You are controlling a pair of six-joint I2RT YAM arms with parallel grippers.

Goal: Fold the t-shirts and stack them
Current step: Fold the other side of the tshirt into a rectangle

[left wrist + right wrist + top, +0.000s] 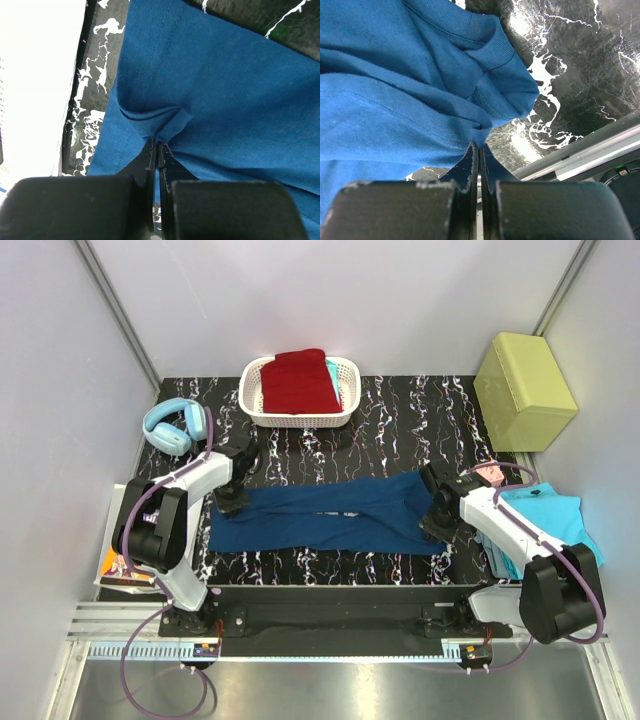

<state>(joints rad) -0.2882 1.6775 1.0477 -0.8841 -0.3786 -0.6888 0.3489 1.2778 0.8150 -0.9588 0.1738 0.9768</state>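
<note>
The red shirt sits folded in the basket, your left gripper and right gripper each pinch the half-folded blue shirt tight, and the turquoise shirt is not done yet.

Navy t-shirt lies as a long band across centre frame; dark red t-shirt folded upper centre; turquoise t-shirt right.

Three t-shirts show plainly: one navy t-shirt, one dark red t-shirt and one turquoise t-shirt (a teal sliver beside the red one may be a fourth; I cannot tell). There is one white basket, one pair of headphones and one yellow-green box. There are two pincers: the left pincer and the right pincer.
</note>
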